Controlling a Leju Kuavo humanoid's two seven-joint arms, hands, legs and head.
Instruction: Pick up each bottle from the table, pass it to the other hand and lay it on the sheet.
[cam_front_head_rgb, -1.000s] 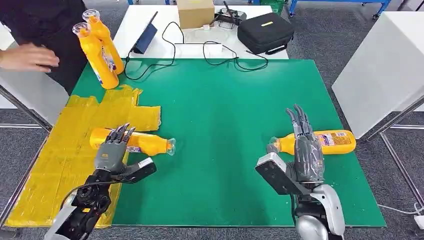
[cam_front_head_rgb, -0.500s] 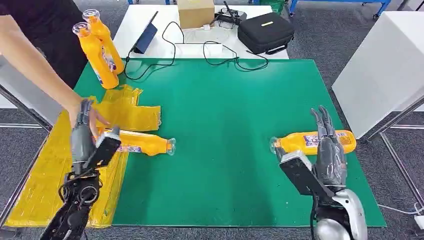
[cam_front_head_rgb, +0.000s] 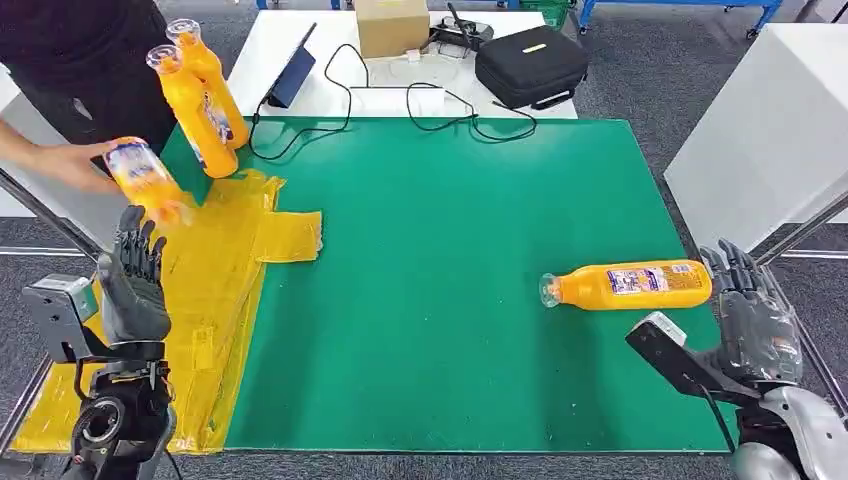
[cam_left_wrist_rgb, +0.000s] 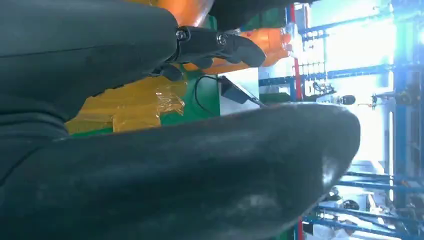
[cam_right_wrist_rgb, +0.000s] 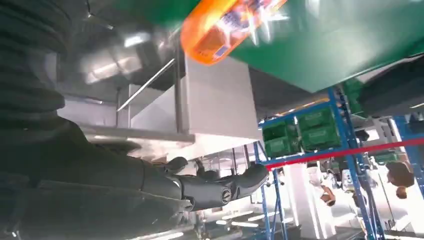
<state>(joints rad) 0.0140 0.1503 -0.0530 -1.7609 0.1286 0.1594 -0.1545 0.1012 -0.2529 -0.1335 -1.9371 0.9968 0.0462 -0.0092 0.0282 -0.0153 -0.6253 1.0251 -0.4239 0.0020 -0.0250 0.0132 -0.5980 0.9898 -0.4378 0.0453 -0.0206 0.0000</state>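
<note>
**Bottle waits beside my right hand as a person takes another off the sheet**

Head view: my right hand hangs at the table's near right corner, fingers spread and holding nothing. The lying bottle rests on the green table just beside those fingertips, its neck pointing away from the hand toward the table's middle, not touched. My left hand stands upright over the yellow sheet, fingers apart and empty. Just beyond its fingertips a person's hand holds a bottle in the air. Two upright bottles stand well beyond that, at the sheet's far edge.

Left wrist view: the thumb looms large; darker fingers reach out with nothing between them, orange bottles and crinkled sheet beyond.

Right wrist view: the fingers stretch out over open space, bare; the lying bottle's base shows blurred, apart from them.

I judge the step in hand to be the start of a pick-up. Next I must bring the right hand over the lying bottle's body, close around it, lift, then pass it to the left hand.
</note>
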